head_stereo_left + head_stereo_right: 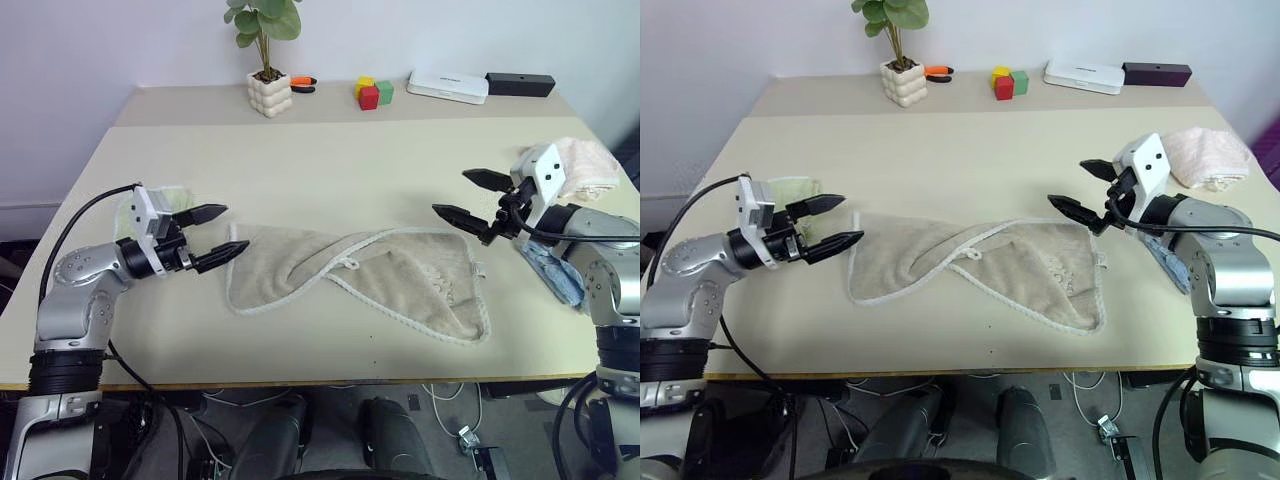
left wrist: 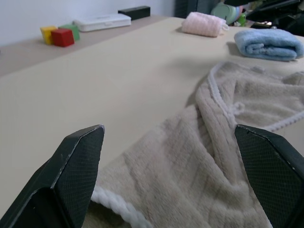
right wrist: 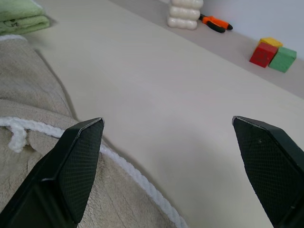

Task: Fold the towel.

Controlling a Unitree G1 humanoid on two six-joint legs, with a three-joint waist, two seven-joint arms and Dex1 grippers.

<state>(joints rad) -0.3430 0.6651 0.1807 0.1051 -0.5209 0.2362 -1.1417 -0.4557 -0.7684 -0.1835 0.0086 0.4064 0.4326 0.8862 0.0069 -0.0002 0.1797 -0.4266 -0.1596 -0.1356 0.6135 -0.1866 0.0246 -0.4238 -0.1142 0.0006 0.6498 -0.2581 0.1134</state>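
The towel (image 1: 360, 280) lies rumpled on the bench (image 1: 330, 165); the left end effector (image 1: 207, 238) and right end effector (image 1: 468, 200) flank it wide open and empty, probably ready to take its ends.

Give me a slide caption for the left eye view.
Both open claws, left claw and right claw, flank the crumpled beige towel on the table.

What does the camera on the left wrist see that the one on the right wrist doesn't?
The left wrist view alone takes in a folded pink towel, a folded blue towel, a white box and a black box.

The right wrist view alone takes in a folded green towel, a white plant pot and an orange-handled tool.

Both show the beige towel lying rumpled with its white corded edge, the table, the coloured blocks, and a pair of open black fingers.
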